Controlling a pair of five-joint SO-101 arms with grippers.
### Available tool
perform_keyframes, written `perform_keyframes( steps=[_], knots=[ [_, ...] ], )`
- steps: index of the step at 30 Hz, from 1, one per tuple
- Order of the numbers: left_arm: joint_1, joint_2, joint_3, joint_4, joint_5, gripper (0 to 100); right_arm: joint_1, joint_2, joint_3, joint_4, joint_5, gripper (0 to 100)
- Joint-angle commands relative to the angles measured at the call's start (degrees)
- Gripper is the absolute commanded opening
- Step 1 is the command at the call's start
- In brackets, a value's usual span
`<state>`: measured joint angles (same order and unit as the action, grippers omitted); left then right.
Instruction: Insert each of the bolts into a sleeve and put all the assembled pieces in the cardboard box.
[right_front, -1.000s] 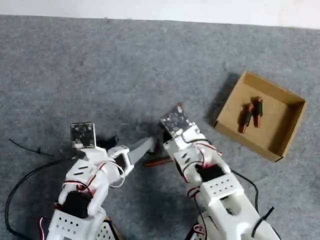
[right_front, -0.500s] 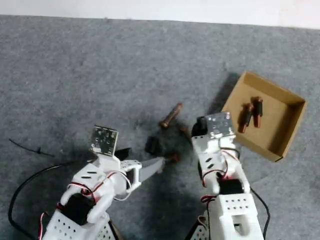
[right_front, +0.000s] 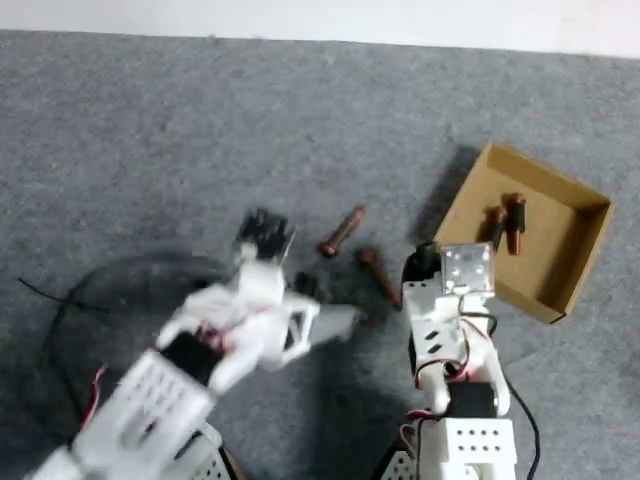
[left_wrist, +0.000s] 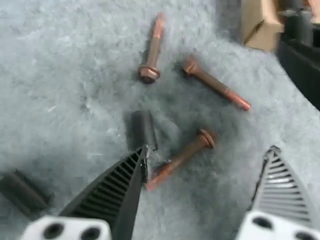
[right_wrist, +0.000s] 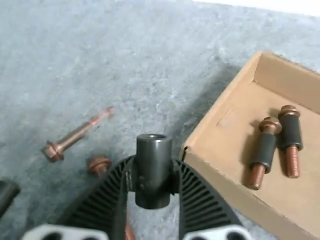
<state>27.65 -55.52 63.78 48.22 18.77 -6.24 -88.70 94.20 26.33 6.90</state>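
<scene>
Left gripper (left_wrist: 207, 150) swung forward, now spread wide over bolt (left_wrist: 180, 160), whose long axis slants across between the jaws; right gripper (right_wrist: 152, 172) sits farther off, pinching sleeve (right_wrist: 152, 147) upright

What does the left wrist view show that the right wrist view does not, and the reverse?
Left wrist view's own: the open left gripper, with a loose copper metal bolt seen between its fingers. Right wrist view's own: the right gripper shut on a black cylindrical sleeve, and two assembled pieces lying inside the brown cardboard box. Shared: a second copper bolt, a third bolt beside it, that box and the grey carpet.
</scene>
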Motion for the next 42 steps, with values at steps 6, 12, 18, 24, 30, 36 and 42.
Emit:
perform_keyframes(
  steps=[6,12,18,24,30,36,42],
  knots=[
    [-0.40,45.85,-27.65,5.01,-15.82,33,0.84,-6.90,1.45,0.13,-0.53,0.4],
    [7.08,53.67,-27.03,4.92,-35.16,31,0.84,-7.08,1.36,0.04,-0.44,0.4],
    [4.70,54.64,-26.33,4.84,-41.76,27,0.84,-7.16,1.36,0.04,-0.44,0.4],
    [4.79,55.34,-25.89,3.87,-41.93,27,0.75,-7.16,1.45,0.04,-0.44,0.4],
    [4.70,55.43,-25.80,3.96,-41.93,27,0.75,-7.16,1.45,0.04,-0.35,0.4],
    [4.44,56.40,-26.95,3.96,-42.02,27,0.66,-7.16,1.45,0.04,-0.35,0.4],
    [4.26,62.90,-34.15,9.58,-41.93,23,0.57,-7.16,1.45,0.04,-0.35,0.4]
  ],
)
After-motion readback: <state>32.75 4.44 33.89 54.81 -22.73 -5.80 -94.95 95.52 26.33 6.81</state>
